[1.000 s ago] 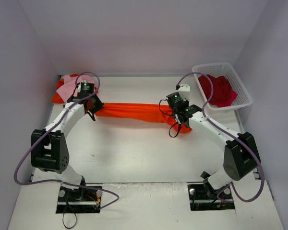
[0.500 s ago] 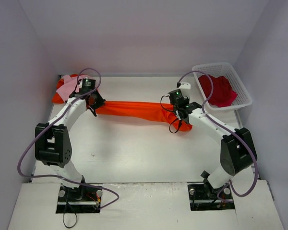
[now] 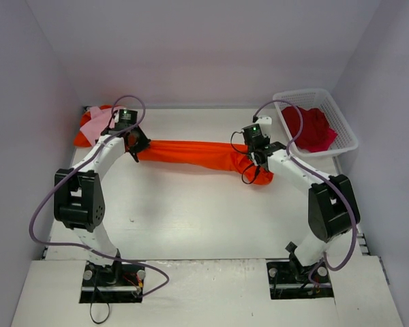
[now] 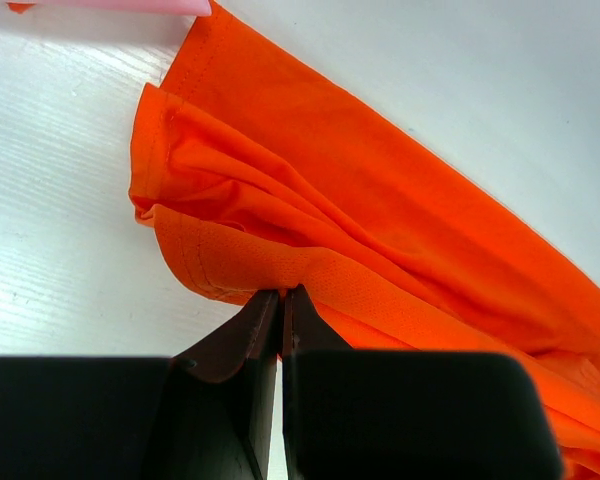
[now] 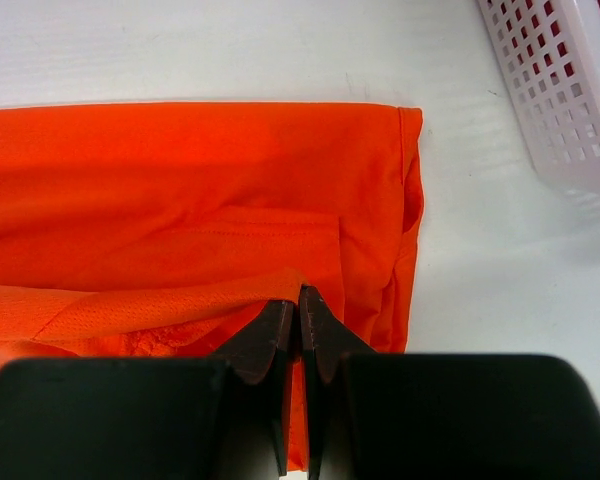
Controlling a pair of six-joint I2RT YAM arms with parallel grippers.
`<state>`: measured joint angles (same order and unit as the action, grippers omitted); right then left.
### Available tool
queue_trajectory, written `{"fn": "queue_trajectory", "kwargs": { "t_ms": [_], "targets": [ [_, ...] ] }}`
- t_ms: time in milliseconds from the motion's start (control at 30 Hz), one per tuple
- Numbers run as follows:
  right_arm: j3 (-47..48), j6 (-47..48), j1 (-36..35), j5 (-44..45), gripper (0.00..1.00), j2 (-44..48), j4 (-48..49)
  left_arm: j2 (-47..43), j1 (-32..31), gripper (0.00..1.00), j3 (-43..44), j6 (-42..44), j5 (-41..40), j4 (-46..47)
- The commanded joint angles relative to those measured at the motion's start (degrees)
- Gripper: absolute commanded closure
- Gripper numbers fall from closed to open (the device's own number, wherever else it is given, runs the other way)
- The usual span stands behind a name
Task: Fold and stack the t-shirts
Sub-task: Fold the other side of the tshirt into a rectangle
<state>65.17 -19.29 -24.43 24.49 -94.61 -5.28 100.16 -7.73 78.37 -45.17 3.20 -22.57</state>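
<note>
The bright orange cloth t-shirt [image 3: 191,153] stretches across the white table [image 3: 191,218], ten to two o'clock; left jaws and right jaws each pinch its hem. Thin bites: overpull and an edge could slip, crumpling the fold.

So I count at least four shirts total: two orange shirts [image 3: 191,153], one pink shirt [image 3: 92,124], and red in the basket. Just one white basket [image 3: 347,139], one table [image 3: 191,211], and two robot arms: left arm [image 3: 99,160], right arm [image 3: 300,177].

Taut orange t-shirt [image 3: 191,153] centre, pink t-shirt [image 3: 93,124] far-left, crimson t-shirt [image 3: 312,129] far-right.
</note>
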Motion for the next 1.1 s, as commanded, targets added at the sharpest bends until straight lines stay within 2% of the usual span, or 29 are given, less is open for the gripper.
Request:
{"fn": "queue_trajectory", "kwargs": {
  "t_ms": [0, 433, 667, 700, 733, 767, 800, 833, 867, 967, 1067],
  "targets": [
    [2.77, 1.36, 1.92, 1.00, 1.00, -0.31, 2.29, -0.49, 1.22, 1.00, 4.07, 0.96, -1.27, 0.95],
    [5.58, 3.12, 6.14, -5.59, 0.99, -6.64, 4.75, 5.83, 1.22, 1.00, 7.85, 1.13, 0.05, 1.30],
    [7.78, 3.29, 6.85, -7.26, 0.90, -11.03, 7.30, 9.26, 1.22, 1.00, 10.14, 1.13, 0.67, 1.91],
    [8.04, 3.47, 6.93, -7.26, 0.88, -11.38, 7.47, 9.70, 1.22, 0.97, 10.14, 1.05, 0.67, 2.26],
    [8.13, 3.99, 6.93, -7.26, 0.86, -12.00, 8.17, 9.88, 1.22, 0.88, 10.31, 1.05, 0.84, 2.53],
    [7.96, 4.26, 6.85, -7.26, 0.76, -12.09, 8.79, 9.97, 1.22, 0.79, 10.40, 1.05, 0.84, 2.88],
    [7.26, 4.61, 6.93, -7.44, 0.69, -12.09, 10.53, 10.14, 1.22, 0.67, 10.40, 1.31, 0.93, 3.58],
    [6.91, 5.48, 6.93, -7.61, 0.62, -11.83, 11.51, 10.32, 1.31, 0.47, 10.49, 1.31, 1.02, 3.76],
    [6.73, 5.84, 6.93, -7.62, 0.51, -11.91, 12.04, 10.41, 1.22, 0.41, 10.66, 1.31, 1.02, 3.76],
    [7.25, 7.59, 6.93, -6.74, 0.39, -12.62, 13.10, 10.50, 1.22, 0.23, 11.19, 1.84, 0.58, 4.63],
    [7.96, 9.44, 6.93, -4.98, 0.34, -12.80, 13.89, 10.15, 1.22, 0.22, 11.11, 2.36, 0.31, 5.34]
  ]
}}
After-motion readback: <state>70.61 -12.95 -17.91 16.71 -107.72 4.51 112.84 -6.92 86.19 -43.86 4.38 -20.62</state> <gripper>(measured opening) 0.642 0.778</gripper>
